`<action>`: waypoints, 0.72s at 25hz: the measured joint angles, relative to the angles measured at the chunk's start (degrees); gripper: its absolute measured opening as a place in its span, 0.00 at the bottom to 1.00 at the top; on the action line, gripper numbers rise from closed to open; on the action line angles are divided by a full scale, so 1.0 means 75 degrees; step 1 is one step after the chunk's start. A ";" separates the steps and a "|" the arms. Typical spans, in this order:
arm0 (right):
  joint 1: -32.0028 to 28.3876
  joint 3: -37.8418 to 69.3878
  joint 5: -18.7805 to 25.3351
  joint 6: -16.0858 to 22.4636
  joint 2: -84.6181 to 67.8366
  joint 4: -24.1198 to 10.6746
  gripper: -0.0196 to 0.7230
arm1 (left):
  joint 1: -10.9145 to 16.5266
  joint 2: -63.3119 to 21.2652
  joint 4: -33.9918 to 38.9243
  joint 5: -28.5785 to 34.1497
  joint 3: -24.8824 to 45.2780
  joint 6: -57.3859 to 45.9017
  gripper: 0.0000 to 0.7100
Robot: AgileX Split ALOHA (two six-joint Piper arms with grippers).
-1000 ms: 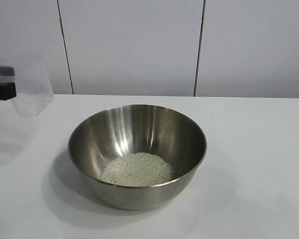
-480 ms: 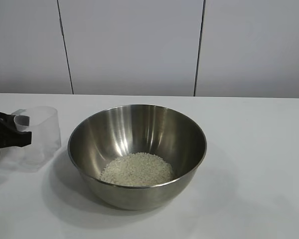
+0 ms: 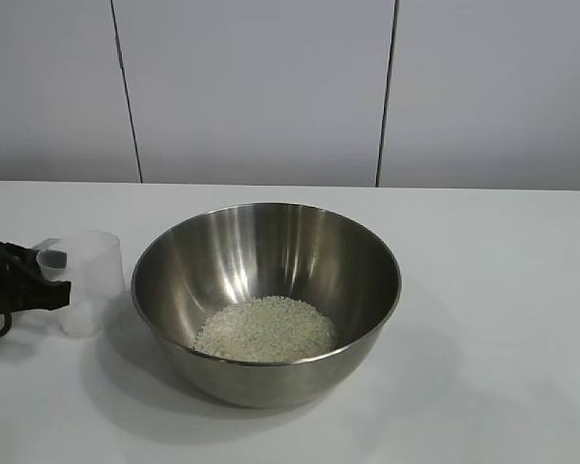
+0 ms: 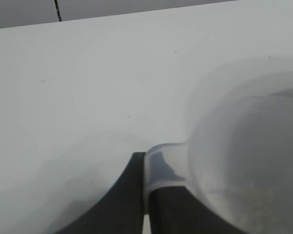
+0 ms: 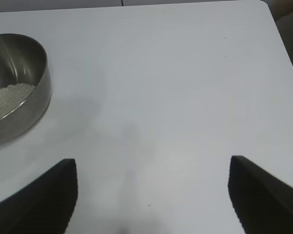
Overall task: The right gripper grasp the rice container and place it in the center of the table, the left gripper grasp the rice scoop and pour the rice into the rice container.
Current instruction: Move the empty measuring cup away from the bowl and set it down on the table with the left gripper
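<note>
Scoop [image 3: 89, 280], seemingly empty, sits by the bowl [image 3: 267, 300]; left gripper [image 4: 145, 195] clenches its handle; a careless release could tip it

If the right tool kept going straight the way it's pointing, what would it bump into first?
Probably just the bare table. The right tool is open and angled down at the empty white top, with nothing between its tips. The bowl sits off to one side, seemingly out of its line, though depth is hard to judge.
</note>
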 joint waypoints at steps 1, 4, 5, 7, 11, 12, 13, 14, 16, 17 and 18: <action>0.0000 0.0000 0.0000 0.0000 0.0000 0.0000 0.80 | 0.0000 0.0000 0.0000 -0.0017 0.0000 0.0000 0.02; 0.0000 0.0000 0.0000 0.0007 0.0000 0.0000 0.80 | 0.0000 0.0000 0.0000 -0.0034 0.0000 0.0000 0.16; 0.0000 0.0000 0.0000 0.0007 0.0000 0.0000 0.80 | 0.0000 0.0000 0.0000 -0.0034 0.0000 0.0000 0.23; 0.0000 0.0000 0.0000 0.0017 0.0000 0.0000 0.80 | 0.0000 0.0000 0.0000 -0.0041 0.0000 0.0000 0.42; 0.0000 0.0000 0.0000 0.0024 0.0000 0.0000 0.80 | 0.0000 0.0000 0.0000 -0.0057 0.0175 0.0042 0.63; 0.0000 0.0000 0.0000 0.0024 0.0000 0.0000 0.80 | 0.0000 0.0000 -0.0007 -0.0057 0.0259 0.0050 0.64; 0.0000 0.0000 0.0000 0.0024 0.0000 0.0000 0.80 | 0.0000 0.0000 -0.0007 -0.0060 0.0326 0.0094 0.66; 0.0000 0.0000 0.0000 0.0024 0.0000 0.0000 0.80 | 0.0000 0.0000 -0.0007 -0.0066 0.0408 0.0175 0.66; 0.0000 0.0000 0.0000 0.0024 0.0000 0.0000 0.80 | 0.0000 0.0000 -0.0007 -0.0068 0.0572 0.0392 0.67; 0.0000 0.0000 0.0000 0.0024 0.0000 0.0000 0.80 | 0.0000 0.0000 -0.0007 -0.0075 0.0644 0.0495 0.67; 0.0000 0.0000 0.0000 0.0024 0.0000 0.0000 0.80 | 0.0000 0.0000 -0.0007 -0.0075 0.0737 0.0557 0.67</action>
